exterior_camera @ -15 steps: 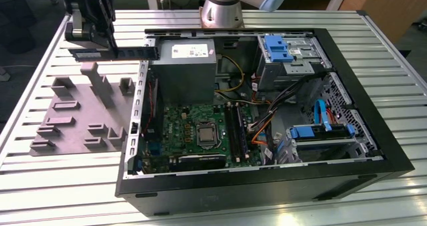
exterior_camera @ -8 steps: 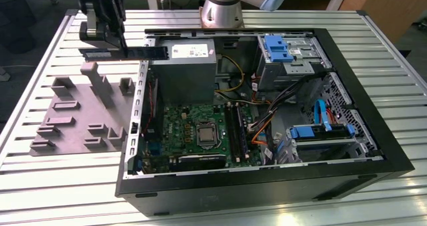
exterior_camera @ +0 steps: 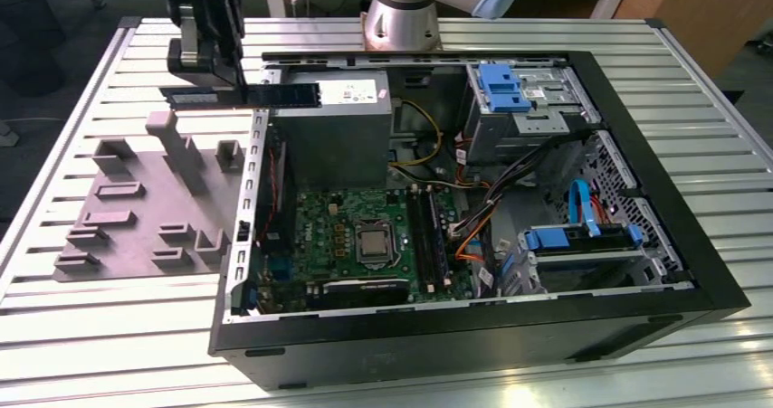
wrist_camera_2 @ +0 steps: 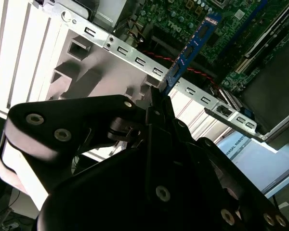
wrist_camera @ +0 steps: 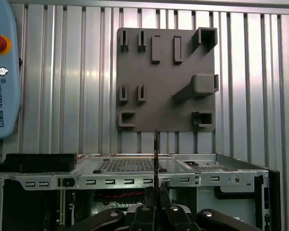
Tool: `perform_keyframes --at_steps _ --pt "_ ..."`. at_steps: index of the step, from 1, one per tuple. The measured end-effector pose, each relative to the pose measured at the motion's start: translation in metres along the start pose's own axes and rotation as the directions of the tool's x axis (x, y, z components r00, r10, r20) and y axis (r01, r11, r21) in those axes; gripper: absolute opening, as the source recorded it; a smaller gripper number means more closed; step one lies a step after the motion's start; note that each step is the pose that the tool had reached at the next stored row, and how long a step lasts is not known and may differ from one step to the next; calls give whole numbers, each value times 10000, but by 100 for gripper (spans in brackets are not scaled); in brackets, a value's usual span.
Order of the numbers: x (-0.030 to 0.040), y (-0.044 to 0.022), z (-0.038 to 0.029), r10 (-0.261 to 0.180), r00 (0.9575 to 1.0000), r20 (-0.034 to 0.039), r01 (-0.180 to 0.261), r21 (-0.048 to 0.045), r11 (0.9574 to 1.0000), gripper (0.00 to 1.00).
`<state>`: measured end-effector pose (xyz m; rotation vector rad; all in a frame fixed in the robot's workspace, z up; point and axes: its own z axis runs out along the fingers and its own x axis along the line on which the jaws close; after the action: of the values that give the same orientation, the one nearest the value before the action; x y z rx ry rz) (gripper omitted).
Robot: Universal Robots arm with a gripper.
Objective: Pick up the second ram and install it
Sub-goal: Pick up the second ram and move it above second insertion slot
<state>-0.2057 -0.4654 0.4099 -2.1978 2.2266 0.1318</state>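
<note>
From here the biggest thing is the slatted table (exterior_camera: 121, 336), and on it lies the open case (exterior_camera: 483, 336), my landmark for everything else. The grey tray (exterior_camera: 133, 232) sits just beside the case, against its side wall, and none of the blocks I can see there carries a strip. Inside the case the green motherboard (exterior_camera: 362, 236) lies flat on the floor, with the long black slots (exterior_camera: 425, 232) along its edge nearer the case's middle. I cannot tell from here which of them is free. The gripper (exterior_camera: 227, 80) hangs above the case's corner on the tray side, by the rear wall, and its jaws are clenched on the ram (exterior_camera: 260, 96) near its middle. In the exterior view the ram runs level through the fingers across the case wall, held in the air and touching nothing else. In the second wrist view the ram (wrist_camera_2: 188, 50) reaches out from the gripper (wrist_camera_2: 159, 96) over the wall toward the motherboard, and in the first wrist view it is a thin edge-on line (wrist_camera: 156, 154) rising above the gripper (wrist_camera: 156, 195). I judge step 1, the pick, done and the carry toward the case in hand, with the seating not yet begun. That seating calls for lining the ram's long edge along 1 open slot, square over it, and pressing straight down and evenly, since a tilted entry could jam or stress the ram.
</note>
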Motion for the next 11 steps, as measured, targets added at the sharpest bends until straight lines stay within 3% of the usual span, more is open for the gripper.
perform_keyframes --at_steps 5,11 --pt "-1 -79 -3 -1 10000 1 1 0 10000 14" --pt "-3 -251 -8 0 10000 0 0 0 10000 14"
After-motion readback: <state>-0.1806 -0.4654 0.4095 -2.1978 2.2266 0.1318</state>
